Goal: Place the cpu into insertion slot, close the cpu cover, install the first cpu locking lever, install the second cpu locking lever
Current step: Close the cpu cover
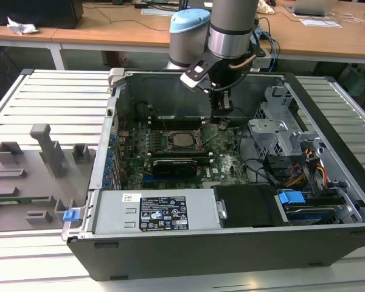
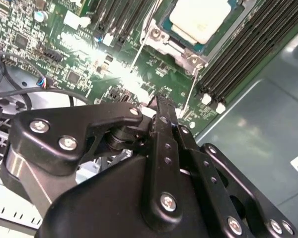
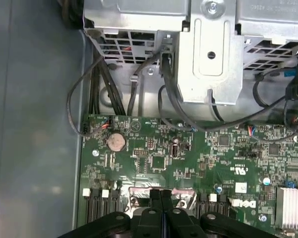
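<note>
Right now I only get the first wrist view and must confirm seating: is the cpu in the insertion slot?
Observer: Yes; in the second wrist view the cpu lies silver face up in the insertion slot.
Operator: And the gripper?
Observer: Exterior view: the gripper is down at the board, on the exterior view's right of the slot.
Operator: Anything near its tips?
Observer: Second wrist view: a thin metal rod from the slot's corner.

One cpu [image 2: 198, 20], one coin battery [image 3: 115, 142], one gripper [image 3: 160, 192] — one computer case [image 1: 231, 258]
</note>
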Available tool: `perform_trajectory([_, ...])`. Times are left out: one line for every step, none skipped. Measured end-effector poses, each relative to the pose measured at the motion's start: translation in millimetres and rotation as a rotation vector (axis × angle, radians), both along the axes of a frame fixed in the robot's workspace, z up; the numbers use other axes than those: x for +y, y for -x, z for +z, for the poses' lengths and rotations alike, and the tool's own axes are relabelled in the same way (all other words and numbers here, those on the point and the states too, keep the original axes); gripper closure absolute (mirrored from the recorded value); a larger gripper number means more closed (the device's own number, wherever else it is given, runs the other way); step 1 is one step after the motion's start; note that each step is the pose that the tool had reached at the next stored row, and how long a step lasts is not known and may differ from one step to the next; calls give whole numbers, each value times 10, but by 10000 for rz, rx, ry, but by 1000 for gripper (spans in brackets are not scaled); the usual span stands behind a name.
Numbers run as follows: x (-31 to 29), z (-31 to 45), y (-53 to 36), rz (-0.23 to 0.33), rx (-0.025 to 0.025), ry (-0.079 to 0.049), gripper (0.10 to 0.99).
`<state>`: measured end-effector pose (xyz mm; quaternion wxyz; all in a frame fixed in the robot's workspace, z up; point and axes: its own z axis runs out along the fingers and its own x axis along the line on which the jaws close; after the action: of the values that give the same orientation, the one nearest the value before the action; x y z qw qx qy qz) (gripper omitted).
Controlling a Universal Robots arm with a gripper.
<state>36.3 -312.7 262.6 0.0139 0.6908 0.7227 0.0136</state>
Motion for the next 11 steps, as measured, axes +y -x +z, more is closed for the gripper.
perform_trajectory([-1, -2, -14, 0, 0, 0, 980])
perform_trajectory([-1, -5, -31, 0, 0, 1, 980])
perform_trajectory([-1, -6, -47, -1, 0, 1, 980])
perform_trajectory([-1, -10, -76, -2, 1, 0, 980])
perform_trajectory([-1, -12, -98, -3, 0, -1, 980])
perform_trajectory([-1, -14, -120, -4, 0, -2, 980])
perform_trajectory([-1, -16, -152, -19, 0, 1, 980])
perform_trajectory([-1, -20, -183, -46, 0, 2, 980])
perform_trajectory([-1, -26, -203, -65, 0, 6, 980])
perform_trajectory([-1, -31, -216, -76, 0, 8, 980])
perform_trajectory([-1, -44, -231, -86, 1, 12, 980])
